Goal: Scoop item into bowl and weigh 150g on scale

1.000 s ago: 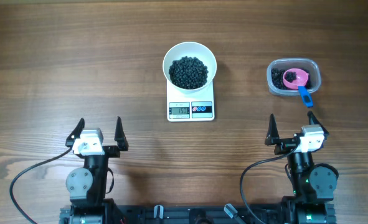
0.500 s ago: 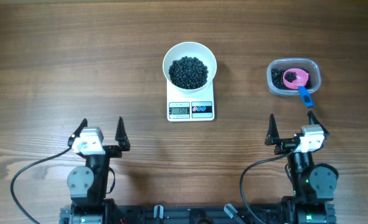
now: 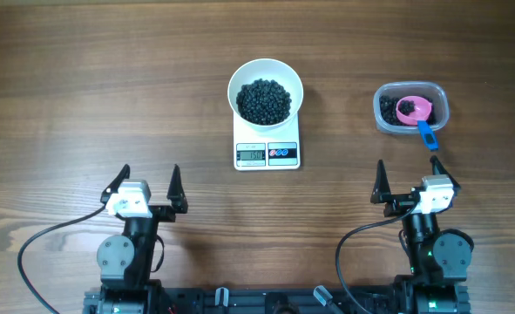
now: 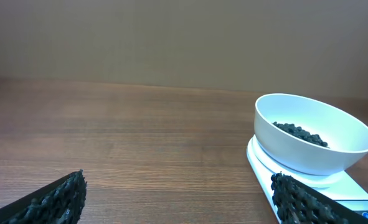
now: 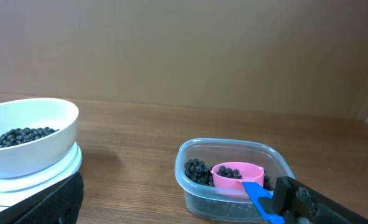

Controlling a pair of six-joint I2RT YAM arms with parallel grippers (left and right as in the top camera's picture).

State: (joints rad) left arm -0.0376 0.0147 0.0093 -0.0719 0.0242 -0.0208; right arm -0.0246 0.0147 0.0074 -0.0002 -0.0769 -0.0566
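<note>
Working down from the table (image 3: 83, 87), my left gripper (image 3: 149, 174) and right gripper (image 3: 416, 177) gape empty, the bowl (image 3: 232, 92) sits on the scale (image 3: 267, 153), and the tub (image 3: 380, 112) holds the scoop (image 3: 411, 110) (I'd grab its blue handle (image 3: 427, 135)), while the beads (image 3: 265, 101), heaped in the bowl, look light, loose and spill-prone.

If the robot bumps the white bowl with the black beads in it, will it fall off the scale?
It might slide or wobble: the bowl only rests on the scale, on a base narrower than its rim. The beads weigh it down, so it probably resists light bumps. Tipped, round beads would likely roll everywhere.
</note>
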